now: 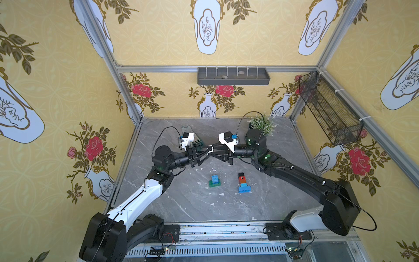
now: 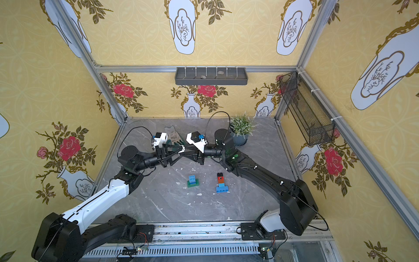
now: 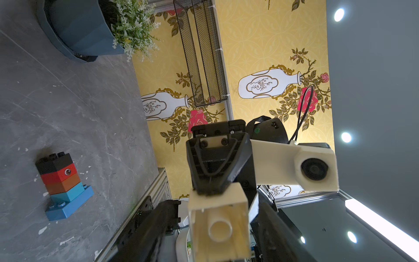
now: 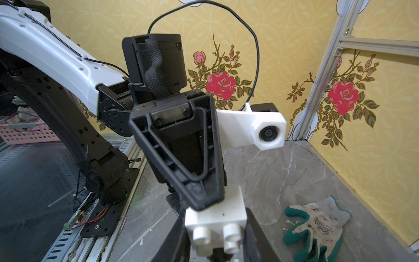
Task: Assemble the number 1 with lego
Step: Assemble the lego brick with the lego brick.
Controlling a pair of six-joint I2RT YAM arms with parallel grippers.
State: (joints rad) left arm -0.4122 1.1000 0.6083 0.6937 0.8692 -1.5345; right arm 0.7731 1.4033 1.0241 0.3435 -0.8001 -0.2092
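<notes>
Above the back middle of the table my two grippers meet tip to tip on a white lego brick [image 1: 211, 148] [image 2: 182, 149]. My right gripper [image 4: 215, 246] is shut on the white brick [image 4: 215, 215], studs toward its camera. My left gripper [image 3: 217, 240] stands open around the brick's hollow end [image 3: 217, 217], with gaps on both sides. On the table a blue brick sits on a green brick [image 1: 215, 180] [image 2: 193, 180]. To its right lies a joined row of black, red, orange, light blue and long blue bricks [image 1: 243, 183] [image 2: 221, 183] [image 3: 63, 186].
A potted plant [image 1: 260, 124] stands at the back right behind the right arm. A green and white glove [image 4: 317, 224] [image 2: 172, 133] lies at the back of the table. A mesh basket [image 1: 328, 108] hangs on the right wall. White flecks dot the marble top.
</notes>
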